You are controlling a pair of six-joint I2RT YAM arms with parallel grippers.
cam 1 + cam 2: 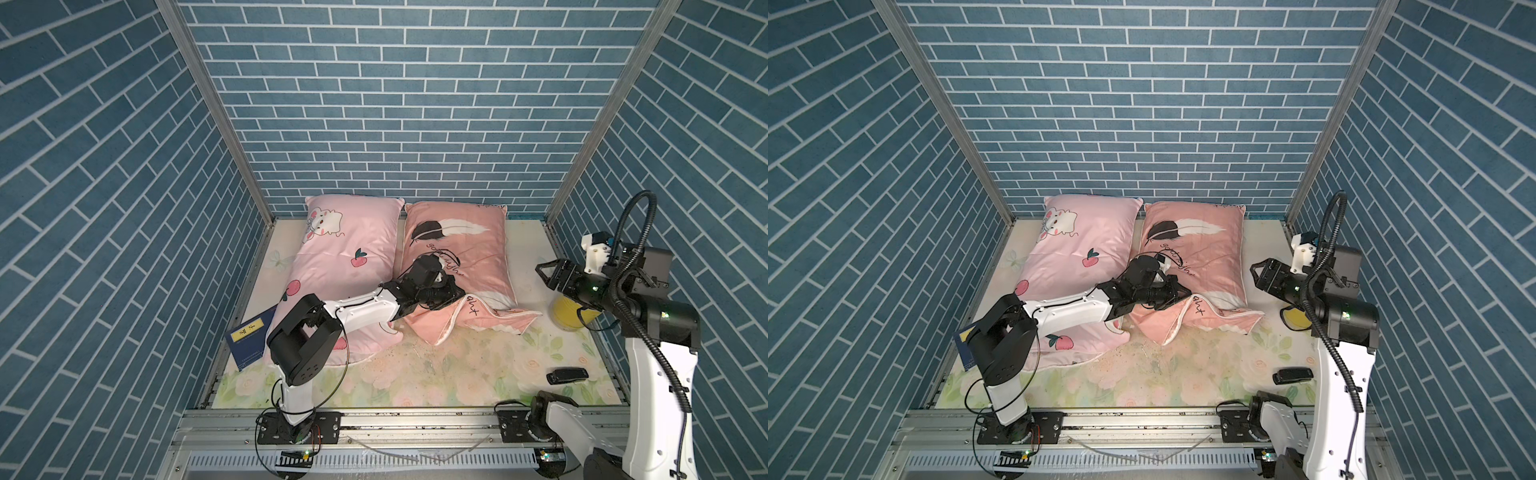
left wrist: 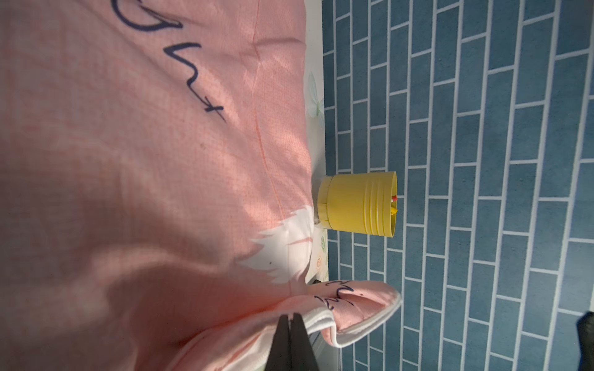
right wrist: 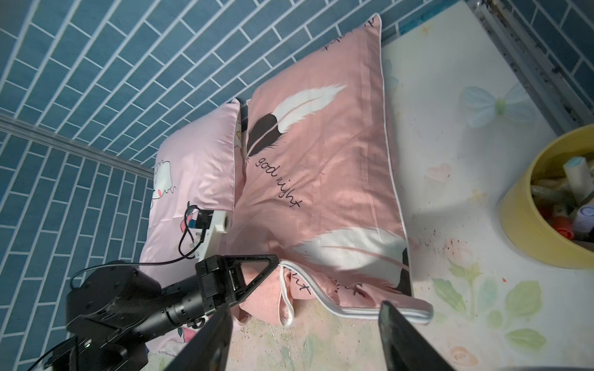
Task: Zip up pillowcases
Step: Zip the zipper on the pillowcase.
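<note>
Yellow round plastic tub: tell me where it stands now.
In both top views the yellow round plastic tub stands on the robot's right, beside the salmon feather-print pillowcase, partly hidden by the right gripper.

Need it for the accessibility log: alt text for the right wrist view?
The left gripper, shut, pinches the white-piped edge of the salmon feather pillowcase, which lies on a floral sheet. The right gripper is open and empty, clear of the cloth. A light pink pillowcase lies alongside, and a yellow tub of small items stands apart.
</note>
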